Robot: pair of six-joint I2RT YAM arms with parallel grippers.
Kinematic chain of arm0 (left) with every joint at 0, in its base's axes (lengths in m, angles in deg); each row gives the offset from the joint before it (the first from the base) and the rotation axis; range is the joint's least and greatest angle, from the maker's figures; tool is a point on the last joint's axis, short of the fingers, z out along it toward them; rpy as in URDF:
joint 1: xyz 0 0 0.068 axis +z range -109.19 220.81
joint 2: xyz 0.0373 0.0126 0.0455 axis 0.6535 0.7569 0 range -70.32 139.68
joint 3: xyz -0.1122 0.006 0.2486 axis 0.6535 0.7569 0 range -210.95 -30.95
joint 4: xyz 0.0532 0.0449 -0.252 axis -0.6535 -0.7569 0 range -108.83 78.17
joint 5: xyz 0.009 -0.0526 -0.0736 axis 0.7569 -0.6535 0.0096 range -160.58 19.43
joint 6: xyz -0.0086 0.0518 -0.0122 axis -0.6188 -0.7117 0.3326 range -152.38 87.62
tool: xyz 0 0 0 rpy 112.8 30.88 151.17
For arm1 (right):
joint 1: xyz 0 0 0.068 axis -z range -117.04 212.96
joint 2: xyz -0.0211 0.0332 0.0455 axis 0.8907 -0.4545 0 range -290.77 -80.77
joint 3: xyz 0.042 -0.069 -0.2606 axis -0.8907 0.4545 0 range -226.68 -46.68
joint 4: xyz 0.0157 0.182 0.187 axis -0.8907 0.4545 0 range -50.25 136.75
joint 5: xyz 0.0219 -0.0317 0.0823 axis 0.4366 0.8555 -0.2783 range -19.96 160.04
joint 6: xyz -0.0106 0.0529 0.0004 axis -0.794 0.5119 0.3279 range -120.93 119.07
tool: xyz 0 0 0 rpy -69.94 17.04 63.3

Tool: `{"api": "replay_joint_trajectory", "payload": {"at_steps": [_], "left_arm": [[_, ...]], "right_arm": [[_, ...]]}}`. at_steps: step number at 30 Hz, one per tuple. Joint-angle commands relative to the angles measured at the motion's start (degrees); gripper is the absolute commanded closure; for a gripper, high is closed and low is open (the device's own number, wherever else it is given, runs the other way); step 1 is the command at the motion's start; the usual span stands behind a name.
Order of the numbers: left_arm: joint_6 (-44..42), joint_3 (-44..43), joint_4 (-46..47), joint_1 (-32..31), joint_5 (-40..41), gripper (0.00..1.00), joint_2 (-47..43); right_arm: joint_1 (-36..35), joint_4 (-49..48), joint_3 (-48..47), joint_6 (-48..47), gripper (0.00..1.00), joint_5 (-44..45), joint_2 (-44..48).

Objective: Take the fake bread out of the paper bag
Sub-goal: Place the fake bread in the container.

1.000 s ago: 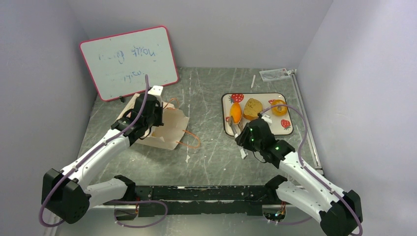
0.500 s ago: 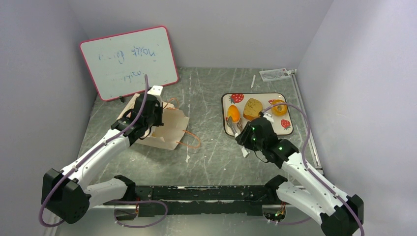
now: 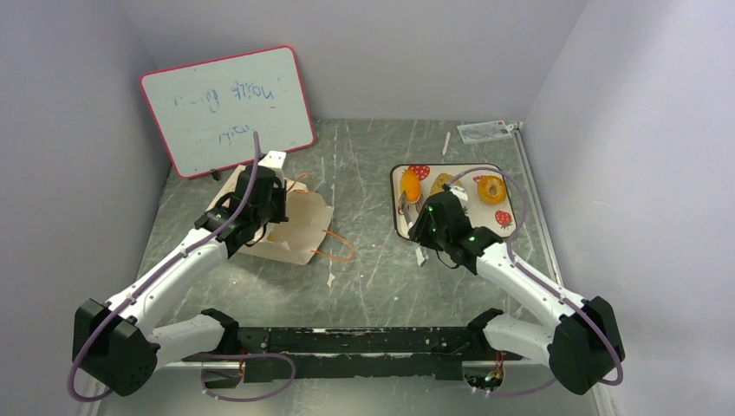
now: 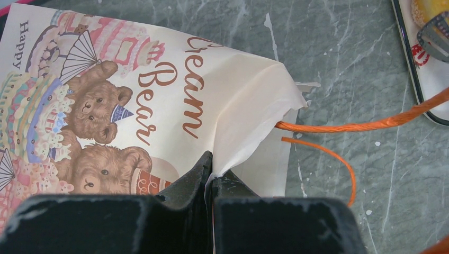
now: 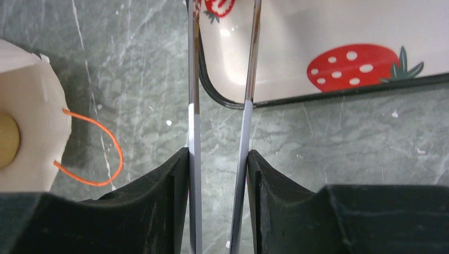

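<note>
The paper bag [image 3: 299, 227] lies on its side on the table at the left, its bear print [image 4: 100, 121] facing up and its orange cord handles [image 4: 360, 126] toward the tray. My left gripper [image 3: 264, 195] [image 4: 210, 164] is shut on the bag's edge. My right gripper [image 3: 431, 221] [image 5: 218, 153] holds metal tongs [image 5: 194, 79] whose arms reach over the tray's near left corner. On the tray lie an orange roll [image 3: 410, 186], a brown loaf [image 3: 445, 182] partly hidden by my right arm, and a ring bagel [image 3: 491, 187]. A round tan shape [image 5: 6, 140] shows in the bag's mouth.
The white strawberry-printed tray [image 3: 503, 227] [image 5: 328, 32] stands right of centre. A pink-framed whiteboard [image 3: 227, 108] leans at the back left, just behind the bag. A small card [image 3: 484, 131] lies at the back right. Walls close in left, right and behind.
My right arm has moved back and left over the tray with the tongs. The orange roll has shifted toward the tray's far left. The left arm and bag have not moved.
</note>
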Motion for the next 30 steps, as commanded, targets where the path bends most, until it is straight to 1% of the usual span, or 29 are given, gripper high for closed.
{"api": "replay_joint_trajectory", "payload": {"at_steps": [1, 6, 15, 21, 30], "left_arm": [[0.7, -1.0, -1.1, -0.3, -0.6, 0.93, -1.7], [0.7, -0.5, -1.5, -0.3, -0.1, 0.93, -2.7], [0.8, -0.8, -1.0, -0.2, -1.7, 0.93, -1.7], [0.5, -1.1, -1.2, -0.2, -1.6, 0.93, -1.8], [0.4, 1.6, -0.3, -0.3, -3.1, 0.93, -3.3]], "right_arm": [[1.1, -4.3, -3.5, -1.5, 0.56, 1.5, -2.1], [1.1, -4.3, -0.7, 0.2, 0.54, -0.2, 1.0], [1.2, -0.9, 2.8, 2.0, 0.49, -1.5, 5.5], [1.1, 1.9, 3.3, 2.0, 0.52, -2.0, 9.5], [0.7, 4.7, 5.0, 1.9, 0.56, -6.2, 15.0]]}}
